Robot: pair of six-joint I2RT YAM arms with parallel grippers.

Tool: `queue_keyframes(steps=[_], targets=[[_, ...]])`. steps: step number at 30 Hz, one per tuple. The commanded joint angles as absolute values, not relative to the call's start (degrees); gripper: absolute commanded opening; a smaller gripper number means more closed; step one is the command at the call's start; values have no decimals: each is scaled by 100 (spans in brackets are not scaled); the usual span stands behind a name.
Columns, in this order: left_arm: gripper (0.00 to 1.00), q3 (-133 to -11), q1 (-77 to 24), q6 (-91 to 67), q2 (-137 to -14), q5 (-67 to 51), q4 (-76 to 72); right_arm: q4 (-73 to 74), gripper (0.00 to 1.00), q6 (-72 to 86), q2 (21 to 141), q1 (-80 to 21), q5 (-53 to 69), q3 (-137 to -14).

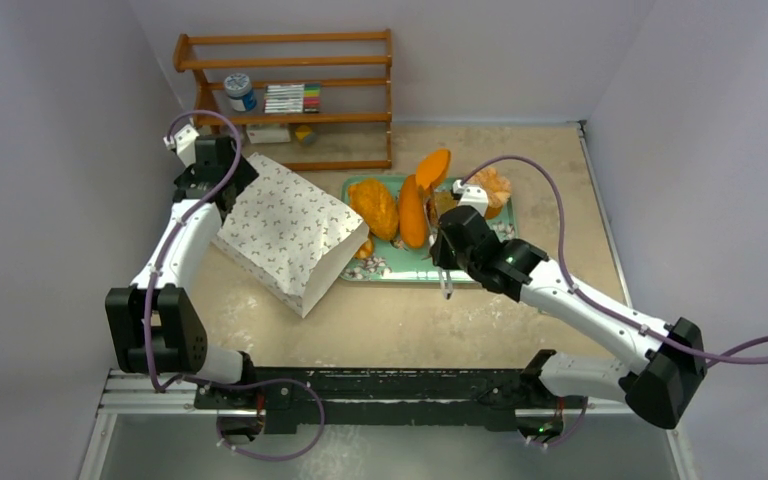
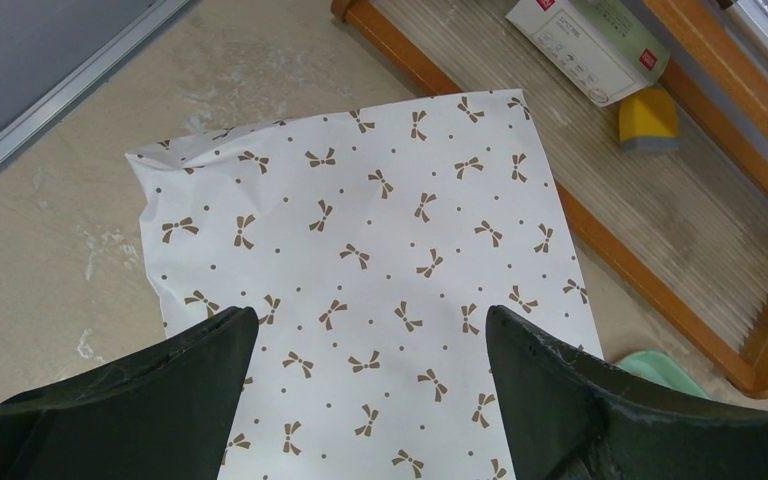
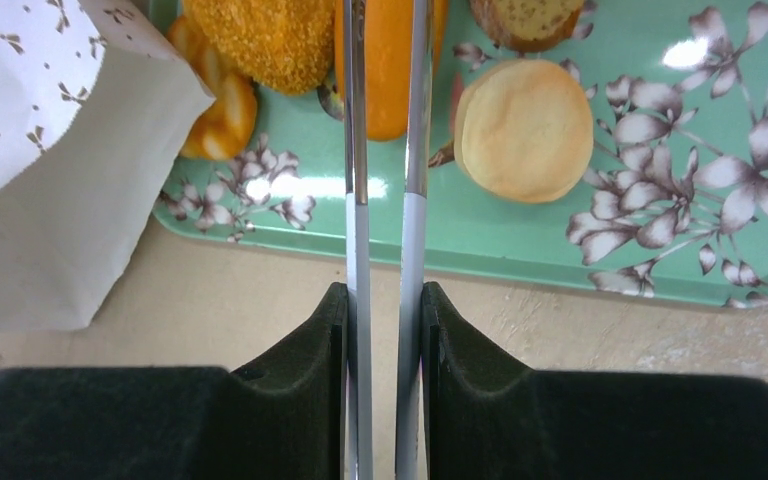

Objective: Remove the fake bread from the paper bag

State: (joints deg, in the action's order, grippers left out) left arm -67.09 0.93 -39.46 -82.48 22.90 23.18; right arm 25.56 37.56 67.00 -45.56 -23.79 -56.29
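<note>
Pale walls (image 1: 50,120), wooden shelf (image 1: 290,118) (stocked), beige tabletop (image 1: 430,320)

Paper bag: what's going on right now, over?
Left gripper open above paper bag. Right gripper shut on tongs. Fake bread lies on green tray, one piece beside bag mouth.

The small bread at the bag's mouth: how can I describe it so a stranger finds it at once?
Start at the green floral tray. The white paper bag opens onto its left edge. The small bread lies at that mouth: glossy, ridged, smaller than the lumpy loaf beside it.
</note>
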Motion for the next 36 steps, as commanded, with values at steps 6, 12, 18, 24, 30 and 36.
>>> queue_keyframes(steps=[6, 12, 18, 24, 30, 36], targets=[[85, -6632, 62, -3929, -8042, 2206, 1979, 2142, 11, 4227, 6754, -4418, -2293, -5105], [85, -6591, 62, -3929, -8025, 2182, 1961, 2078, 30, 4284, 6802, -4313, -2321, -5016], [85, -6593, 62, -3946, -8024, 2145, 1946, 2016, 47, 4300, 6884, -4248, -2211, -4945], [85, -6562, 62, -3954, -8025, 2140, 1916, 2057, 48, 4328, 6855, -4236, -2205, -4908], [86, -6617, 62, -3944, -8099, 2157, 1932, 2139, 47, 4273, 6544, -4245, -2450, -5018], [86, -6592, 62, -3940, -8171, 2221, 1934, 2225, 46, 4176, 6168, -4286, -2365, -5037]])
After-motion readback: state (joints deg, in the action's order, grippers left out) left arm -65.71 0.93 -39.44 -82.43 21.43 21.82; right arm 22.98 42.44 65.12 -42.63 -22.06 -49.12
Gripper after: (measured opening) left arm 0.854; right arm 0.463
